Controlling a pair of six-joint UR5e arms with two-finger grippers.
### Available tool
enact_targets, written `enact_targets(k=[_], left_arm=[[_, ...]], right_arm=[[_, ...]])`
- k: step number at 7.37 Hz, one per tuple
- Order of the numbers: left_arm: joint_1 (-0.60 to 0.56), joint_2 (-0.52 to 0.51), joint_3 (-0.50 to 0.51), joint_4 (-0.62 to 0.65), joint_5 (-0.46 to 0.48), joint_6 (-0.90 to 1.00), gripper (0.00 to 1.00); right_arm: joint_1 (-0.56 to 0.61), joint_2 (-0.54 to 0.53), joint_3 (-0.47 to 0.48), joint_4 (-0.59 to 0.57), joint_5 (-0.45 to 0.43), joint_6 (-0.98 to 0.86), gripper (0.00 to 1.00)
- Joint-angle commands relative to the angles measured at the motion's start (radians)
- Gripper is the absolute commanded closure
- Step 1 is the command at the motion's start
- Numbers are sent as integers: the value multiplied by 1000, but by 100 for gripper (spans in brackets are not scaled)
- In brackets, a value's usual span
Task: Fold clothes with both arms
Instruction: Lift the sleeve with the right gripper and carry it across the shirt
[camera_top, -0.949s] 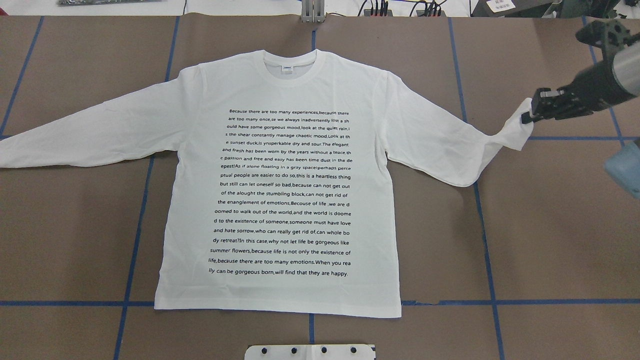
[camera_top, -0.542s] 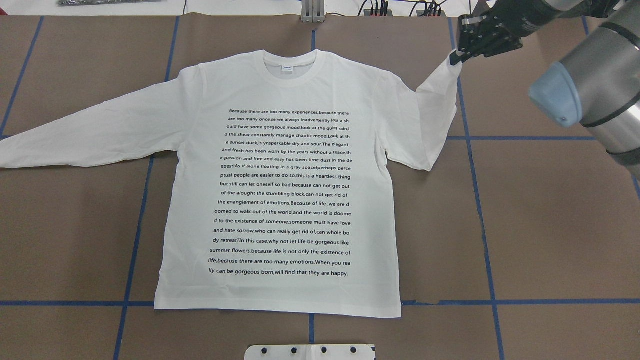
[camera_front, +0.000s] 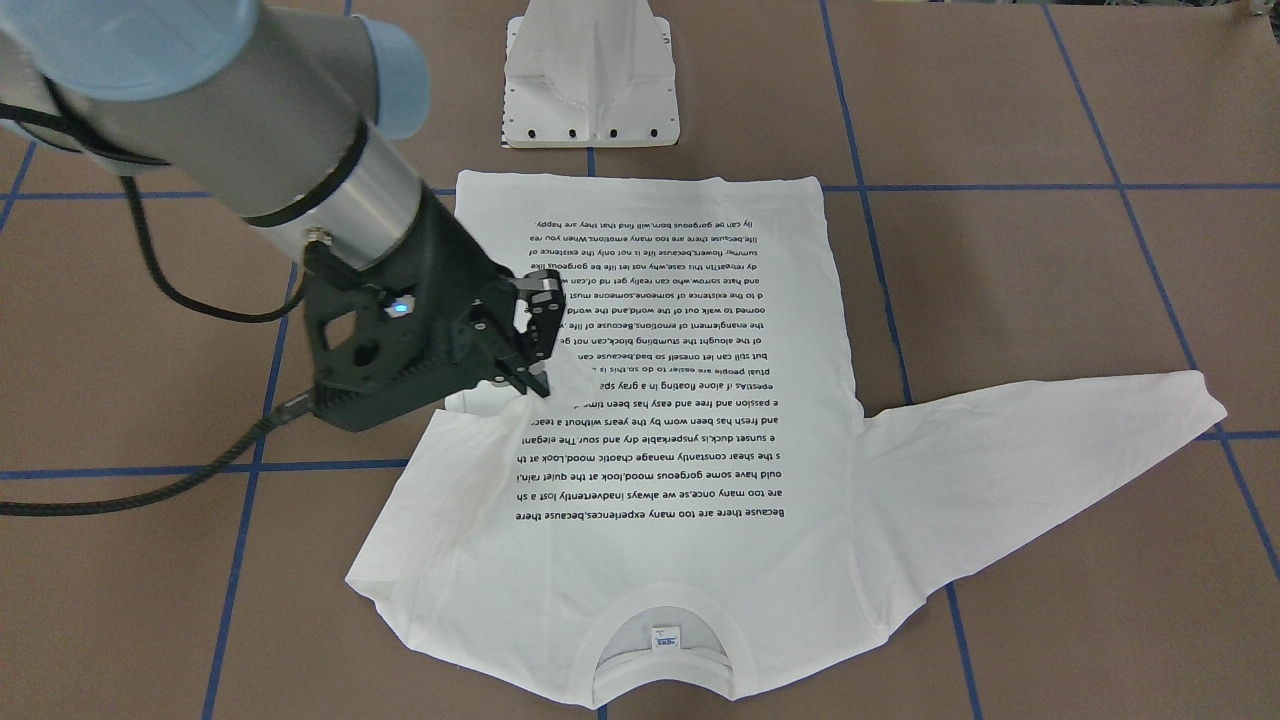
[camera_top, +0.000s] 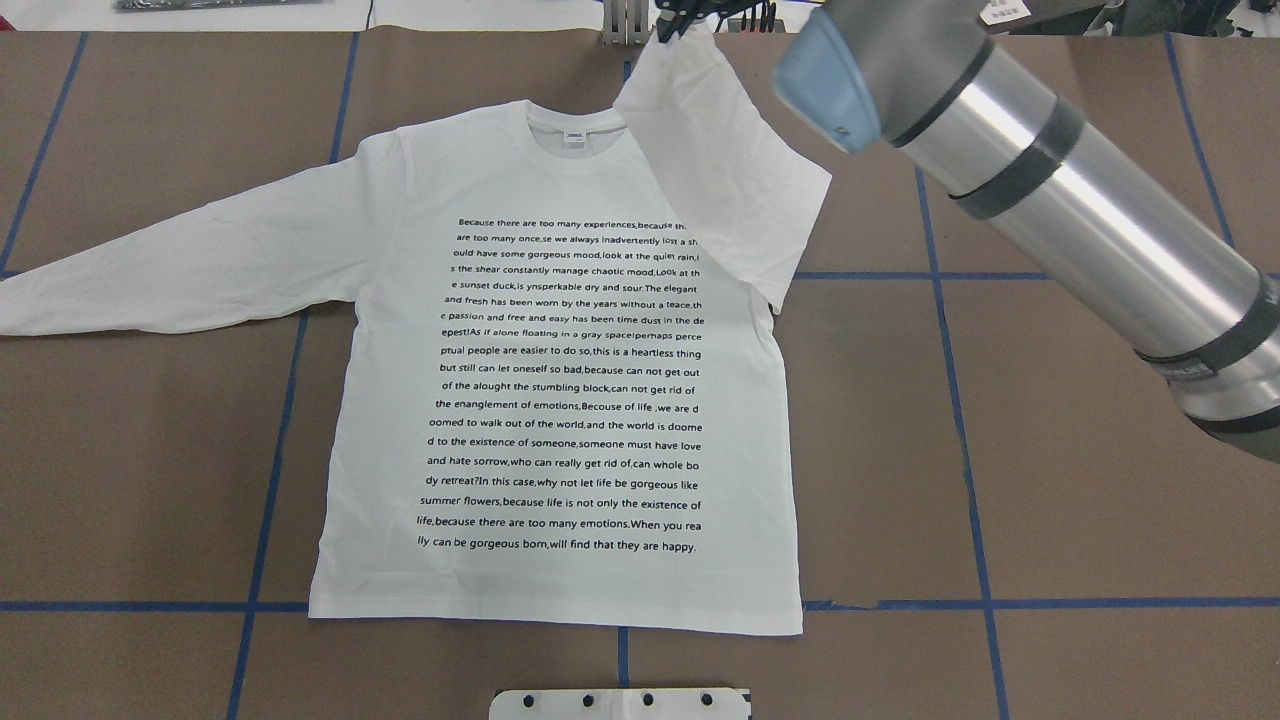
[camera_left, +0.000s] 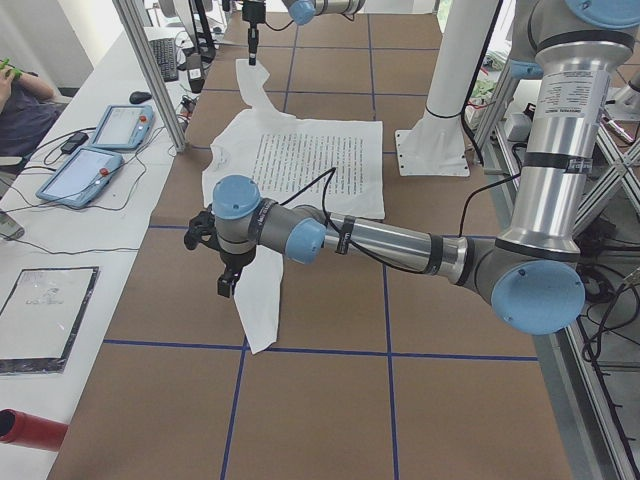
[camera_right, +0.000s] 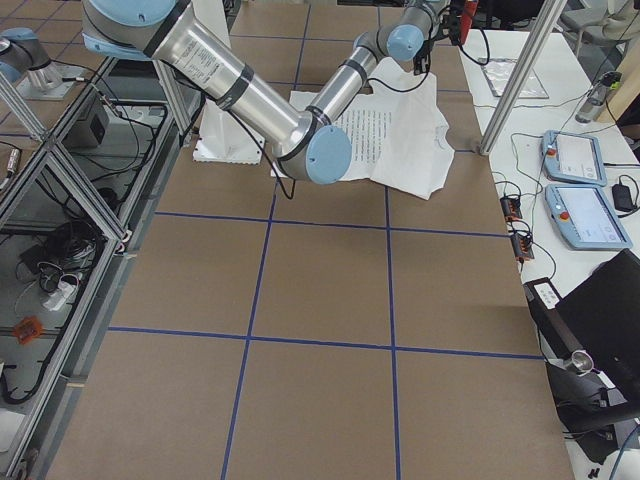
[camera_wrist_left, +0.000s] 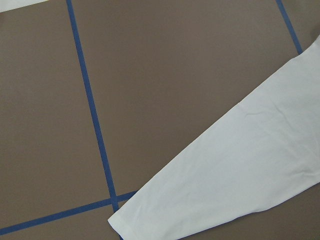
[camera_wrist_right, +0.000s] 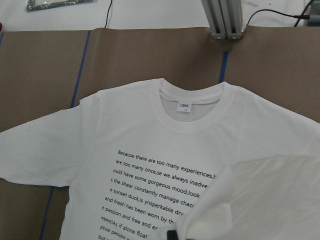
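Observation:
The white long-sleeved T-shirt (camera_top: 560, 400) lies flat on the brown table, text side up, collar toward the far edge. My right gripper (camera_front: 530, 385) is shut on the cuff of the right sleeve (camera_top: 720, 150). It holds the cuff raised above the chest, so the sleeve is folded inward over the shoulder. Its fingers show at the top edge of the overhead view (camera_top: 668, 28). The left sleeve (camera_top: 150, 270) lies stretched out flat. My left gripper (camera_left: 229, 283) hovers over that sleeve's cuff (camera_wrist_left: 240, 165). It is open.
The white pedestal base (camera_front: 590, 80) stands just past the shirt's hem. An aluminium post (camera_top: 625, 25) rises beyond the collar. Blue tape lines (camera_top: 965, 450) grid the table. Two tablets (camera_left: 85, 170) lie on the side bench.
My right gripper has carried the right sleeve's cuff from out at the right side leftward to above the collar. The sleeve now folds over the shoulder. The rest of the shirt has not moved.

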Motion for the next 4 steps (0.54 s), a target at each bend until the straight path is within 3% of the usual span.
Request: enact_targets(k=[1, 4], left_arm=[[0, -3, 2, -1, 0, -30, 1], [0, -5, 5, -4, -2, -63, 1]], right_arm=[[-143, 154, -196, 62, -156, 0, 100], [-225, 156, -308, 114, -237, -4, 100]])
